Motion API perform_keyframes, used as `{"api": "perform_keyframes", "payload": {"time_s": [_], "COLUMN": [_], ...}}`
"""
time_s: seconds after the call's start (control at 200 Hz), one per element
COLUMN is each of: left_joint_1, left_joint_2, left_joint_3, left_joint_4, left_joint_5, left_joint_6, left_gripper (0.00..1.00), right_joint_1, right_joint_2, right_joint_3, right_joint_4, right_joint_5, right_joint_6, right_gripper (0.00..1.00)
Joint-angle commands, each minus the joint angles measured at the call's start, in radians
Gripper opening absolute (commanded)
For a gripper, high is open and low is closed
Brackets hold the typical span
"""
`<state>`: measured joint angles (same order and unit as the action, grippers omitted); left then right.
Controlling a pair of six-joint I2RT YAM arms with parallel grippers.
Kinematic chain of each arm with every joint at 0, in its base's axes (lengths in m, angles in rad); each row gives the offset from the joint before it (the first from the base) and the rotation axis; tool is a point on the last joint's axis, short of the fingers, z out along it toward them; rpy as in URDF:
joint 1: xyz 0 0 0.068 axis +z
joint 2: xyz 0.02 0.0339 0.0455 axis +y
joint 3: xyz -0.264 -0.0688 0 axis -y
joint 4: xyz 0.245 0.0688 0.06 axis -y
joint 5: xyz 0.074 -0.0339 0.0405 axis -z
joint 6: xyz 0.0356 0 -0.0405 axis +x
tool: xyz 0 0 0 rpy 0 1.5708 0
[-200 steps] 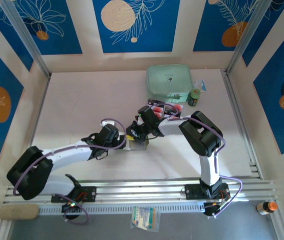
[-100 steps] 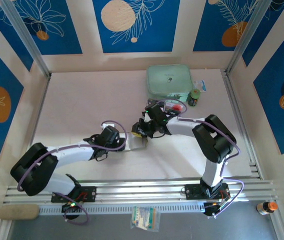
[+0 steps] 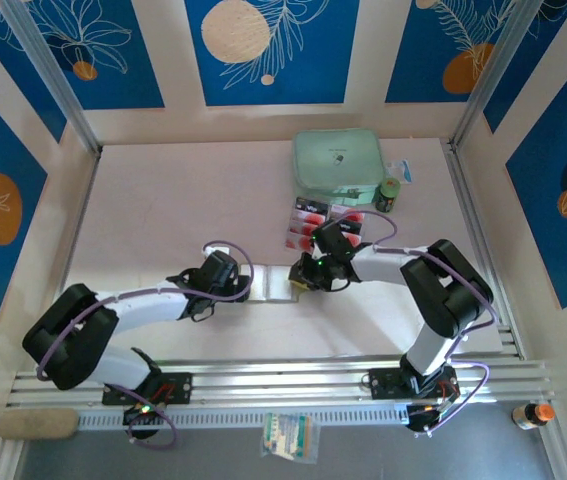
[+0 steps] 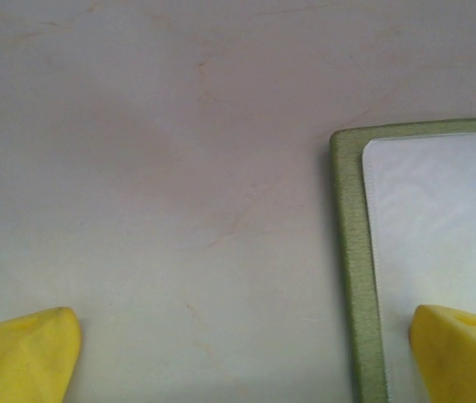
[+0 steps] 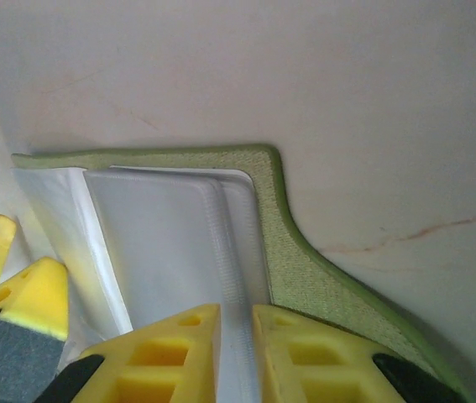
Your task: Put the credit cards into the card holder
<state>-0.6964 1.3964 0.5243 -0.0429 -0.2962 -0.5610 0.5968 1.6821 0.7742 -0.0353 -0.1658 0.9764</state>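
The card holder point(image 3: 279, 285) lies open on the table between both grippers, olive-green outside with clear plastic sleeves inside point(image 5: 170, 243). My right gripper point(image 5: 236, 315) is low over its right side, fingers closed on a ridge of the clear sleeve. In the top view the right gripper point(image 3: 305, 278) sits at the holder's right edge. My left gripper point(image 4: 242, 357) stands wide open at the holder's left edge point(image 4: 351, 252), one fingertip point(image 4: 460, 353) over the sleeve. The credit cards point(image 3: 310, 218), black with red marks, lie farther back on the table, with some point(image 3: 349, 213) beside the right forearm.
A mint-green case point(image 3: 337, 160) rests at the back, with a small dark jar point(image 3: 389, 194) to its right. Near the front rail lie a packet point(image 3: 289, 437), an orange bottle point(image 3: 531, 413) and a beige pad point(image 3: 35, 424).
My right gripper has shifted right and nearer along the card holder, uncovering the credit cards behind it. The left arm has barely moved and stays open.
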Motion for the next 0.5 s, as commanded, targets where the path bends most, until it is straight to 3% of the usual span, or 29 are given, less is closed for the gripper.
{"api": "perform_keyframes", "payload": {"time_s": [0.0,0.175,0.325,0.395,0.495], "left_joint_1": [0.015,0.018,0.019,0.019,0.019], "left_joint_2": [0.019,0.024,0.027,0.03,0.036], "left_joint_3": [0.017,0.019,0.026,0.03,0.036], "left_joint_4": [-0.011,-0.012,-0.017,-0.019,-0.023], "left_joint_5": [-0.001,0.003,0.007,0.01,0.013], "left_joint_6": [0.035,0.042,0.042,0.043,0.044], "left_gripper": [1.0,1.0,0.99,0.99,0.99], "right_joint_1": [-0.008,0.001,0.003,0.001,-0.005], "right_joint_2": [-0.018,-0.062,-0.133,-0.163,-0.183], "right_joint_3": [-0.049,-0.066,-0.004,0.055,0.163], "right_joint_4": [-0.048,-0.014,-0.031,-0.079,-0.201], "right_joint_5": [0.038,0.012,-0.007,0.004,0.064], "right_joint_6": [0.017,0.032,-0.055,-0.134,-0.269], "right_gripper": [0.19,0.2,0.24,0.3,0.48]}}
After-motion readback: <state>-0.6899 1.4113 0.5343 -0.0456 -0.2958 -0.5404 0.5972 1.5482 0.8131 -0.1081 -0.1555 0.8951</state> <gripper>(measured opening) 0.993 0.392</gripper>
